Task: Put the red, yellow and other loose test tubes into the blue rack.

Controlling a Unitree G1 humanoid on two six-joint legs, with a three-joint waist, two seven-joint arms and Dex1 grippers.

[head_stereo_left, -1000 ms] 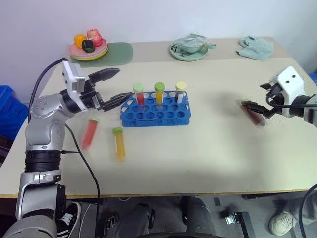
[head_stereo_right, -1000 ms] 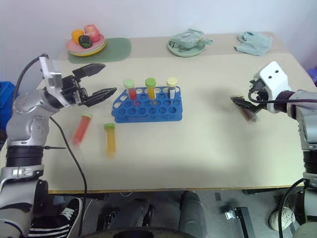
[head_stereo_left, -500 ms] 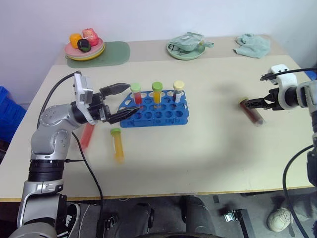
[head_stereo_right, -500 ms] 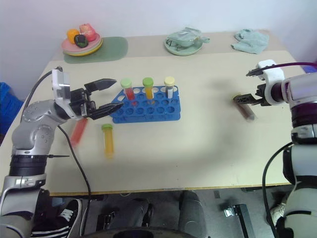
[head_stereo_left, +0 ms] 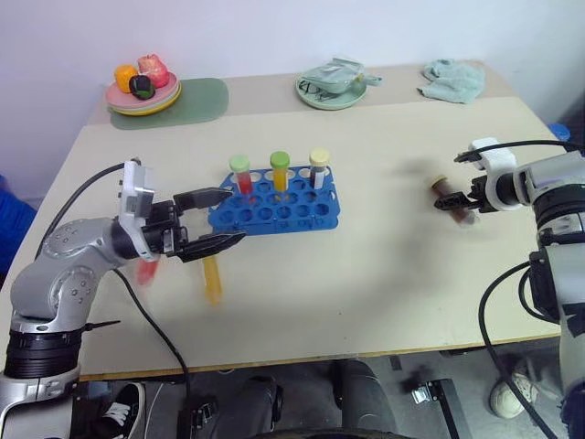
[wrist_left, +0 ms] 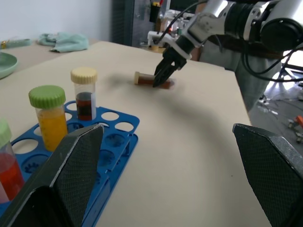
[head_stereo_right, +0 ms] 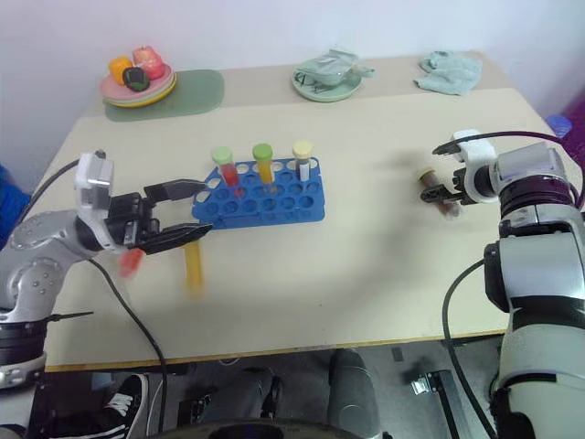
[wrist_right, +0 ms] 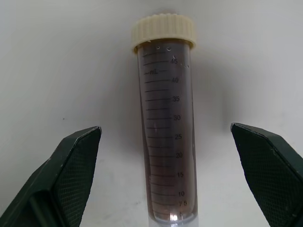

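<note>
Right wrist view: we see the dark brown tube (wrist_right: 166, 123) with its cream cap lying on the table (head_stereo_left: 384, 274), framed between the spread fingers of the right gripper (head_stereo_left: 456, 203), which hangs just above it without touching. Across the head views, we find the blue rack (head_stereo_left: 274, 210) near the table's middle, holding three upright tubes in its back row: a red one (head_stereo_left: 241, 176), a yellow one (head_stereo_left: 280, 171) and a cream-capped one (head_stereo_left: 318, 168). We note the left gripper (head_stereo_left: 219, 219) released, fingers apart, just beside the rack's left end. Beneath it lies the loose yellow-orange tube (head_stereo_left: 212, 279), and the loose red tube (head_stereo_left: 146, 271) shows partly behind the left wrist. A fruit plate (head_stereo_left: 142, 96), a green dish (head_stereo_left: 331, 93) and a cloth (head_stereo_left: 452, 80) sit along the far edge.
</note>
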